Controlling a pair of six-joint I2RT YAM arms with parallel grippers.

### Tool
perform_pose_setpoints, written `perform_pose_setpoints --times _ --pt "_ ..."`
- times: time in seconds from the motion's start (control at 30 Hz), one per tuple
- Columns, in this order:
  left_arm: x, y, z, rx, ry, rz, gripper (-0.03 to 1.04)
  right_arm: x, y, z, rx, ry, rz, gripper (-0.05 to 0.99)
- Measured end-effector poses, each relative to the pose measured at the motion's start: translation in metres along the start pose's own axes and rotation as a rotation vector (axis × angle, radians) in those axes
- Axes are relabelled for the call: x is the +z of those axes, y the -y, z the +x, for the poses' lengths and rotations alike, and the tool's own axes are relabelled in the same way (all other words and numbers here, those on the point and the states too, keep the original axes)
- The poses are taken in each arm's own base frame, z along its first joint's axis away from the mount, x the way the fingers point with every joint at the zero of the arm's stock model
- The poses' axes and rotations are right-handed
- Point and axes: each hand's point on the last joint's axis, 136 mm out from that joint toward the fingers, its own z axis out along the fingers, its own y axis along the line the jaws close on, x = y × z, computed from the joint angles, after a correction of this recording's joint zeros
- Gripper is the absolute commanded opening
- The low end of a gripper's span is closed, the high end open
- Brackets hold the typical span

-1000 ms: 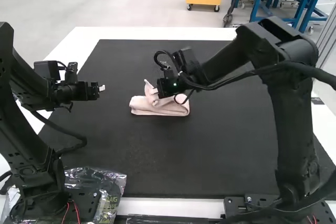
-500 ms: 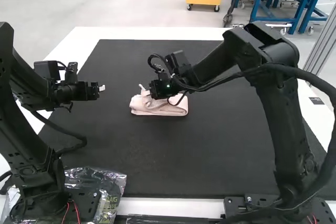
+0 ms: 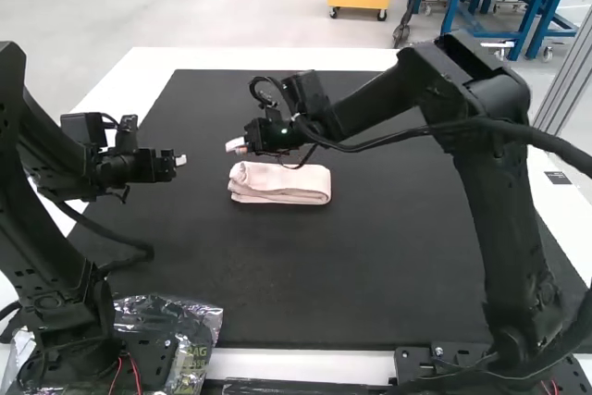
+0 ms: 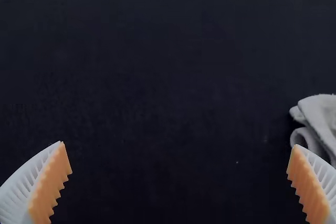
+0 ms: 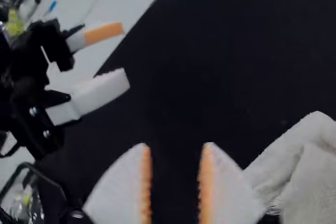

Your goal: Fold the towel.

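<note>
Towel (image 3: 279,188) lies folded on the dark mat (image 3: 324,275), your left gripper (image 4: 178,145) towards its nine o'clock and right gripper (image 5: 176,145) near ten, both pairs of jaws apart (nothing pinched), so lift the right before retreating, sparing the folds.

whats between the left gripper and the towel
In the high view, a stretch of bare black mat lies between the left gripper and the towel; the right gripper is just beyond that stretch, toward the far edge.

Seemingly open mat (image 3: 398,256) beside towel (image 3: 279,187)
</note>
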Motion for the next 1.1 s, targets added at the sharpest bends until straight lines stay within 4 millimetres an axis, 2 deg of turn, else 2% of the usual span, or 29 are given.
perform_pose_setpoints --times 0.17,0.27,0.4,0.53,0.93,1.1 --pt "-0.001 0.001 0.004 -0.005 -0.005 0.004 0.97 -0.034 0.004 -0.026 -0.043 0.115 0.000 -0.03" --pt "-0.001 0.002 0.003 -0.001 0.002 0.006 0.97 -0.041 0.015 -0.019 -0.047 0.124 0.016 -0.03" --pt "-0.001 0.002 -0.004 0.001 0.029 0.006 0.97 -0.035 0.032 0.012 -0.041 0.091 0.030 -0.03" --pt "-0.001 0.002 -0.007 -0.009 0.042 0.008 0.97 -0.025 0.048 0.035 -0.035 0.068 0.040 -0.03" --pt "0.000 0.006 -0.008 -0.020 0.042 0.021 0.97 -0.004 0.073 0.056 -0.044 0.061 0.042 -0.03" --pt "0.000 0.007 -0.008 -0.024 0.043 0.024 0.97 0.004 0.088 0.073 -0.048 0.037 0.060 -0.03"
